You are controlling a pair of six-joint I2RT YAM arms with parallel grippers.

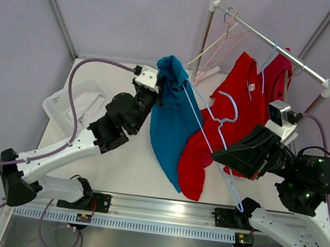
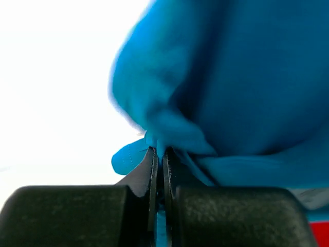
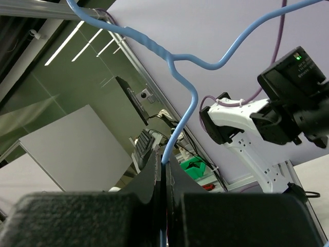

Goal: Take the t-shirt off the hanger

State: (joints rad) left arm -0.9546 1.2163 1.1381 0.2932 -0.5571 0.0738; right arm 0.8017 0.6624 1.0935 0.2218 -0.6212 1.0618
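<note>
Left gripper (image 2: 159, 152): jaws clamped on blue t-shirt (image 1: 174, 124), mid-counter. Right gripper (image 3: 163, 162): jaws clamped on hanger (image 3: 154, 46), right of centre. Red t-shirt (image 1: 241, 91): rack (image 1: 271, 40), far-right corner.

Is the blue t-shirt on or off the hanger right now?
Partly on: one end of the hanger sits inside the blue t-shirt; the rest of its wire is bare.

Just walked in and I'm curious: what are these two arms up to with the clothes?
They are taking a blue t-shirt off a blue hanger. The left arm has its jaws shut on the shirt's fabric, while the right arm pinches the hanger's wire in its jaws. The shirt is not yet free: it hangs from the hanger's far end.
</note>
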